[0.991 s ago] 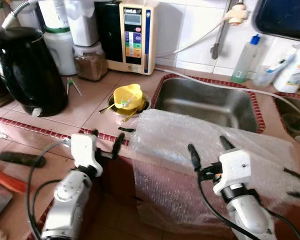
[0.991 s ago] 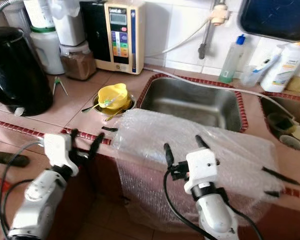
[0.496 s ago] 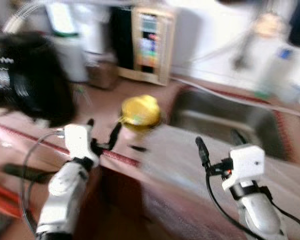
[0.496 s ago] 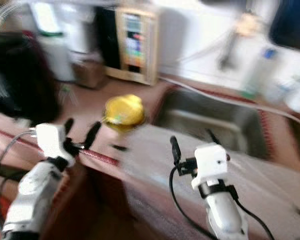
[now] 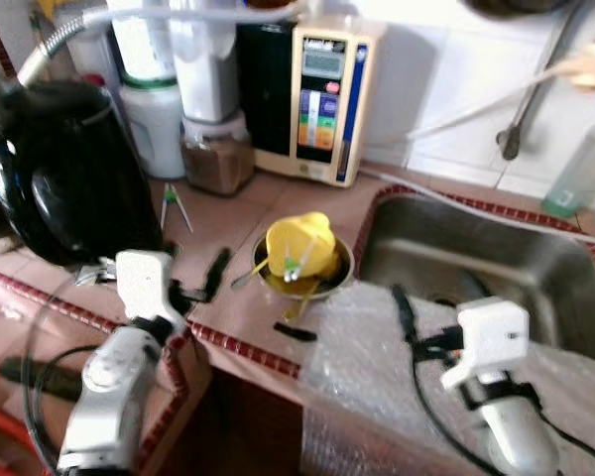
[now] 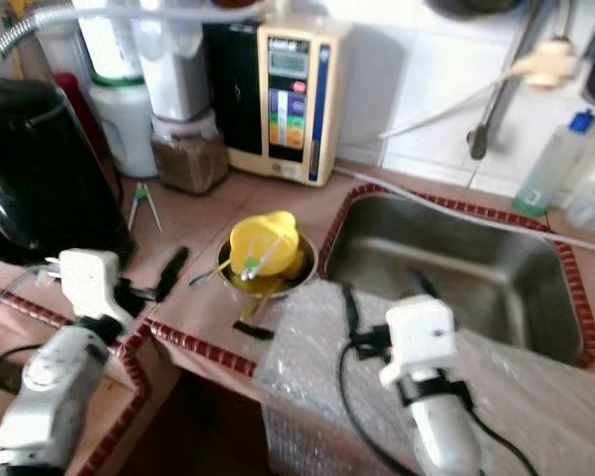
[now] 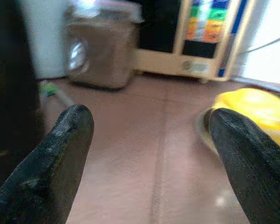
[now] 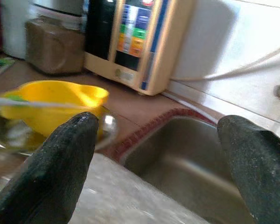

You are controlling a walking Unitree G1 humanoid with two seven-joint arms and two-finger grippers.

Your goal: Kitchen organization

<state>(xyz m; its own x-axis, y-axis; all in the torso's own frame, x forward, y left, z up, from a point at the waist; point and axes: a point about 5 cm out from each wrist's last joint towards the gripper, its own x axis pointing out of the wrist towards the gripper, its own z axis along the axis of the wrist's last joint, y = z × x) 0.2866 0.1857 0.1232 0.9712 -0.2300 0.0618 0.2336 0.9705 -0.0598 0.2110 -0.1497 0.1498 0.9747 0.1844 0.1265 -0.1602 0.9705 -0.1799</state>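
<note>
Both grippers hovering spread apart over the tiled counter

A yellow cup (image 5: 299, 246) holding utensils is sitting in a metal bowl (image 5: 334, 276) between the left gripper (image 5: 191, 282) and right gripper (image 5: 428, 309); bubble wrap (image 5: 377, 347) is lying under the right one, sink (image 8: 186, 168) just ahead.

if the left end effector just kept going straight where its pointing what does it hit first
Bare tiled counter lies between its open fingers, so the left end effector would probably go on to the brown-filled jar by the wall; the yellow cup sits off to one side. Depth is unclear.

One kettle (image 5: 64, 169), one sink (image 5: 486, 273), one yellow cup (image 5: 299, 248).
</note>
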